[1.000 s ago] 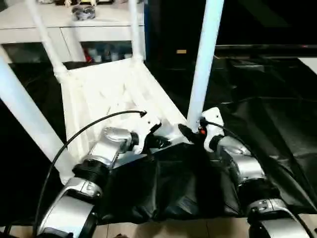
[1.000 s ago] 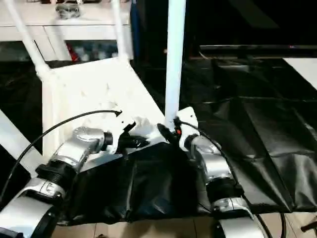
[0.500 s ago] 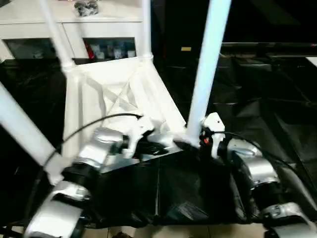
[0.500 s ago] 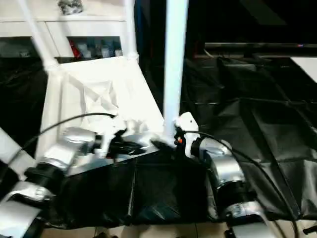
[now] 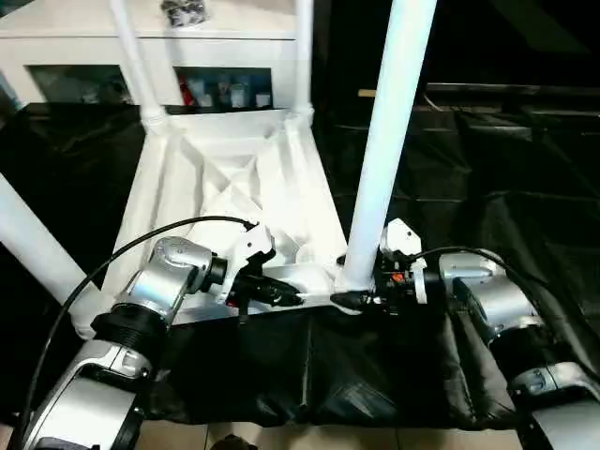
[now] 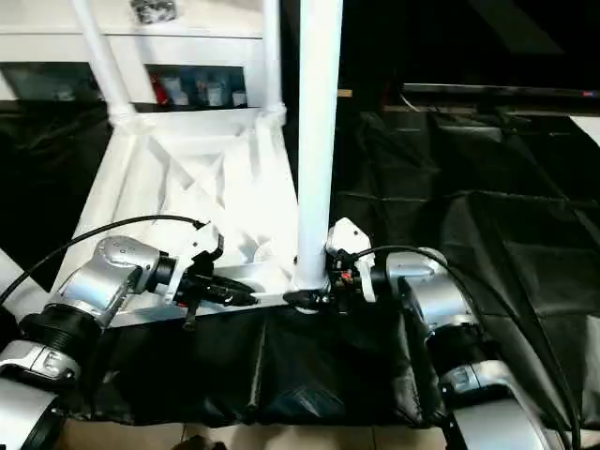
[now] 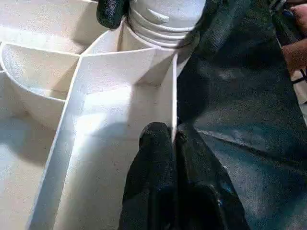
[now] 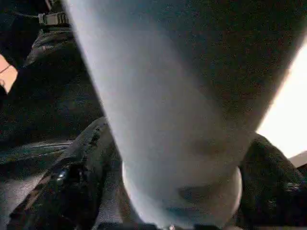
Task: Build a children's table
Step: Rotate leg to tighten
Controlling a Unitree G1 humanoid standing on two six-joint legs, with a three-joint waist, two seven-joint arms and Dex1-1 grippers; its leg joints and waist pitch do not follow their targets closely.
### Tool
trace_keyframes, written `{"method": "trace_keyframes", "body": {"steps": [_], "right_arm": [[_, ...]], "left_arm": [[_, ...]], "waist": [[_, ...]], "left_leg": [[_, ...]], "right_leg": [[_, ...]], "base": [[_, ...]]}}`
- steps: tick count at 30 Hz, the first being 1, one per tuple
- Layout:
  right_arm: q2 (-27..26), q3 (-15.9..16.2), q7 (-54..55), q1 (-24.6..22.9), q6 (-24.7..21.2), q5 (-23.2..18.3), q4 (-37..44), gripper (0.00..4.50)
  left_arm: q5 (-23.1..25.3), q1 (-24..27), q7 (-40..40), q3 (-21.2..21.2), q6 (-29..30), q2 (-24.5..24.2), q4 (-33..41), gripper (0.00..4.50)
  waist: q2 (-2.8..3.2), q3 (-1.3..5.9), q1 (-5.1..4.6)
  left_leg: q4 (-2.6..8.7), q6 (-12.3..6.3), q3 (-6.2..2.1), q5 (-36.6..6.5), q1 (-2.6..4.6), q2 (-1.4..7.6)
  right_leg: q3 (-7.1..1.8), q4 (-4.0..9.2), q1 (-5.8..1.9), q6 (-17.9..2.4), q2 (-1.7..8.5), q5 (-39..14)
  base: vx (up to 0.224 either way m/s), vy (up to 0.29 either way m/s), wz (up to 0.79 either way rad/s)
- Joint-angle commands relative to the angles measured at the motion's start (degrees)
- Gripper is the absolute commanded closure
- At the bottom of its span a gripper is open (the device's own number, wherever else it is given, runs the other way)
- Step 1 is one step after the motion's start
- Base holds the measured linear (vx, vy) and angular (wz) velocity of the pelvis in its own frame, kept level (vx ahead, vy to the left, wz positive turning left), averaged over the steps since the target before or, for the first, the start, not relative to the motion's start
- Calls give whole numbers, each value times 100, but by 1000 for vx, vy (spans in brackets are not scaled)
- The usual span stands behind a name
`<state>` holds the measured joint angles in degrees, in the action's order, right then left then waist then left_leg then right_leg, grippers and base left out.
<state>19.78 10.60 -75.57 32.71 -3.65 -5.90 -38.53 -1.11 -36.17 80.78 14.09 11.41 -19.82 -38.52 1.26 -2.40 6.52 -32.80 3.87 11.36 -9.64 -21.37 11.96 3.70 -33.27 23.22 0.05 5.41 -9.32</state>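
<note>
Tabletop [image 5: 234,178], white plastic, lies upside down in the centre-left of the head frames, ribbed underside up, on black sheeting [image 5: 469,216]. Four white legs stand in its corner sockets: near right leg [image 5: 384,141] rises up the middle of the frame, near left leg [image 5: 37,244] runs off the left edge, far left leg [image 5: 136,56] and far right leg [image 5: 303,52] go up at the top of the frame. Left tool [image 5: 281,295] sits at the near rim of the tabletop, lower centre-left; in the left wrist view its two black fingers [image 7: 156,163] are pressed together with the thin rim wall [image 7: 173,96] pinched between them. Right tool [image 5: 356,300] is at the foot of the near right leg, lower centre; in the right wrist view its fingers [image 8: 72,191] sit on either side of the leg base, clamped on it. Leg base is seated in the corner socket [image 7: 163,28]. Silver forearms come up from the bottom corners, with black cables looping over them. White cabinet [image 5: 141,37] with glass doors stands behind, along the top left. A person's hand [image 7: 297,48] shows at the right edge of the left wrist view.
</note>
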Motion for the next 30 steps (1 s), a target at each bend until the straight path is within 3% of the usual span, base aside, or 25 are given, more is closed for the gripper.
{"method": "trace_keyframes", "body": {"steps": [1,10,15,17,20,21,23,24,27,28,30], "right_arm": [[-58,176,-168,40,-81,45,-118,128],[-134,160,-216,-49,-216,-38,-48,177],[-376,-115,676,-133,-129,-44,-70,180],[-756,-414,2262,-334,-193,175,2,180],[-1040,-543,2959,-519,-377,213,185,181],[-1040,-543,2959,-519,-377,213,185,181],[-1522,-644,3793,-689,-546,275,390,181],[-1594,-667,3924,-691,-562,284,399,181],[-1792,-658,4267,-676,-505,364,412,181],[-1833,-604,4405,-683,-405,409,451,125],[-1825,-607,4490,-694,-343,407,493,111]], "left_arm": [[-270,-168,421,88,-111,140,145,450],[-245,-166,391,82,-105,115,75,450],[-216,-98,159,8,-121,133,54,450],[-156,-47,-544,-107,116,376,153,450],[-62,-93,-1176,-178,278,639,127,450],[-62,-93,-1176,-178,278,639,127,450],[-12,-165,-1877,-233,428,1102,88,450],[-12,-172,-1950,-234,444,1167,85,450],[-25,-156,-2120,-193,479,1401,113,450],[-10,-124,-2161,-149,492,1470,155,450],[3,-104,-2169,-122,501,1477,178,450]], "waist": [[-34,387,-32],[-32,384,-25],[-37,360,-46],[-26,334,-75],[-74,305,-173],[-77,297,-196],[-78,293,-206],[-72,293,-224],[-56,292,-256],[-25,295,-280],[15,307,-304]], "left_leg": [[321,-435,-32,-1046,110,149],[326,-358,-36,-1151,114,147],[350,-250,-43,-1331,106,141],[381,-103,-54,-1509,127,147],[409,59,-91,-1846,138,107],[416,70,-95,-1857,125,107],[406,39,-90,-1914,164,95],[413,26,-95,-1893,135,83],[413,17,-100,-1928,144,78],[412,-20,-101,-1995,137,67],[417,-27,-113,-1993,126,70]], "right_leg": [[-183,241,-274,-1555,258,-848],[-182,246,-281,-1565,258,-874],[-186,278,-272,-1460,266,-1184],[-197,317,-240,-1350,273,-1558],[-190,398,-237,-1080,291,-2314],[-197,404,-242,-1024,279,-2390],[-208,464,-188,-905,279,-2609],[-204,474,-207,-846,283,-2701],[-194,503,-182,-778,270,-2784],[-189,519,-182,-746,259,-2801],[-185,505,-191,-764,256,-2689]], "base": [[0,0,0],[0,0,0],[0,0,0],[0,0,0],[0,0,0],[0,0,0],[0,0,0],[0,0,0],[0,0,0],[0,0,0],[0,0,0]]}}
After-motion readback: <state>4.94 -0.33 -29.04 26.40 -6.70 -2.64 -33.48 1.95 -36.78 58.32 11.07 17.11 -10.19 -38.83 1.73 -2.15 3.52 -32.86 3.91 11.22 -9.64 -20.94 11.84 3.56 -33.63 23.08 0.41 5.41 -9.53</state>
